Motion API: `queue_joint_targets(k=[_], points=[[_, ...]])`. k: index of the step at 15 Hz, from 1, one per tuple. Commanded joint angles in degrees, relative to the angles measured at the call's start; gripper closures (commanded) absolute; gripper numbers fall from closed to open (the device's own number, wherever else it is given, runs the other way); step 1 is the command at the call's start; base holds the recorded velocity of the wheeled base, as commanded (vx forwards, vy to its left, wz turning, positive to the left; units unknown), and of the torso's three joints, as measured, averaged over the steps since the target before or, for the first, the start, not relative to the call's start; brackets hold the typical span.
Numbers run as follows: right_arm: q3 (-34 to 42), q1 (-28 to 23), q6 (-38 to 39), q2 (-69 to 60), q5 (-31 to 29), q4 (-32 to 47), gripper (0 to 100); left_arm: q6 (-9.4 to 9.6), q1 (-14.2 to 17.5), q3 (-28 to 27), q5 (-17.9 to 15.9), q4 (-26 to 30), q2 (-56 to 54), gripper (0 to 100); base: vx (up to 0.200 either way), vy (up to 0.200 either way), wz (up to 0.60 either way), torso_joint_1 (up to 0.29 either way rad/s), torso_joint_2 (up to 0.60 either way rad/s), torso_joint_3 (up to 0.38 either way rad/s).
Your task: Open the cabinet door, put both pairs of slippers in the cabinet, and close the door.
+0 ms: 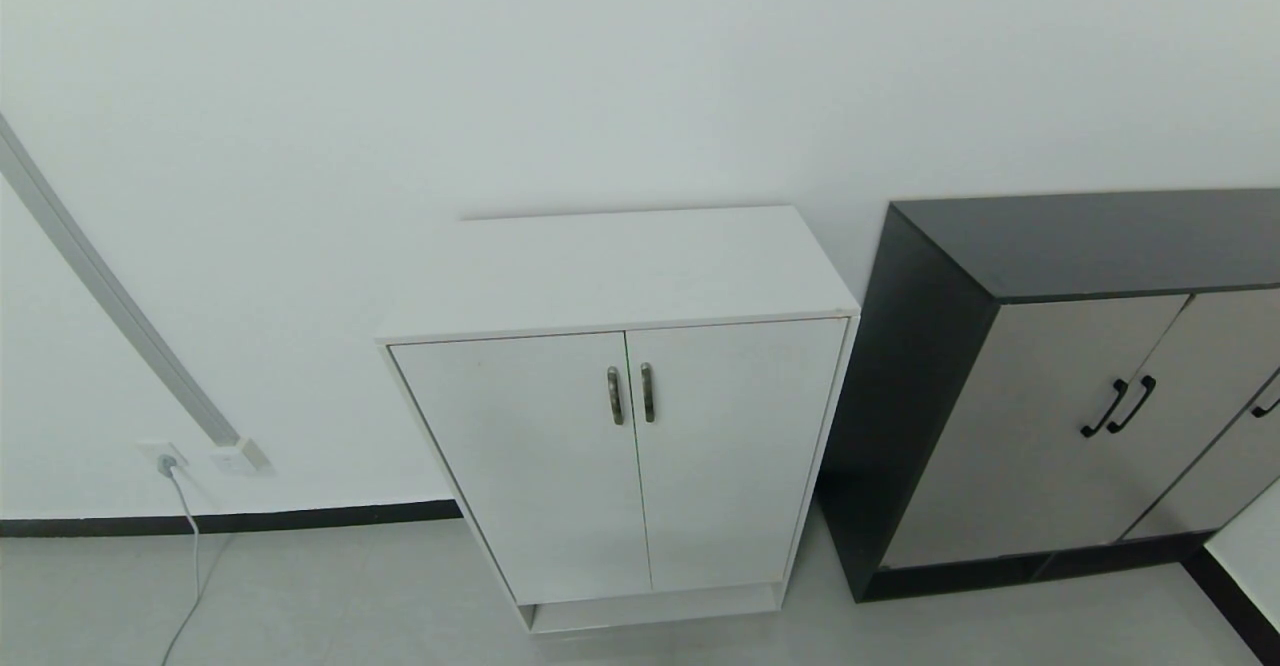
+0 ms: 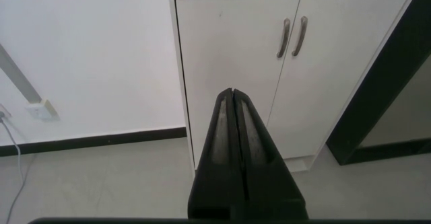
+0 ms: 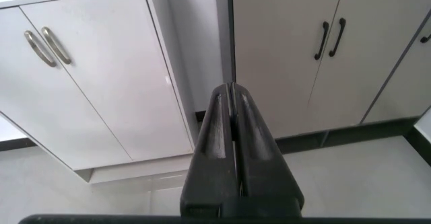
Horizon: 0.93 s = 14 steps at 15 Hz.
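The white cabinet (image 1: 620, 266) stands in the middle of the head view, back to the wall (image 1: 400, 96). Both its doors (image 1: 530, 456) are shut, w/ two metal handles (image 1: 615, 395) side by side near the top middle. A dark cabinet (image 1: 1050, 246) w/ grey doors stands just beside it, at the right of the frame. At lower left there's a wall plug (image 1: 165, 463) w/ a thin cable (image 1: 195, 566) going down to the floor (image 1: 350, 596).

Left wrist view: the left gripper (image 2: 232, 93) is in front of the white cabinet, apart from it, jaws pressed together, holding nothing.

Right wrist view: the right gripper (image 3: 232, 86) has its jaws together too, also empty. It lines up w/ the gap between the white & dark cabinets, not touching either. This view gives a close look at the dark cabinet's black handles (image 3: 331, 38).
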Motion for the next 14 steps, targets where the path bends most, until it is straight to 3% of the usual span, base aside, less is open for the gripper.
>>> queue_joint_targets(k=[1,14], points=[[0.0,0.0,0.01,0.05,-0.06,-0.02,100,0.01,0.01,0.01,-0.01,-0.01,-0.01,100,0.0,0.0,0.0,0.0,0.0,0.0],[0.0,0.09,-1.3,0.05,0.38,-0.02,100,0.01,0.01,0.01,-0.01,-0.01,-0.01,100,0.0,0.0,0.0,0.0,0.0,0.0]])
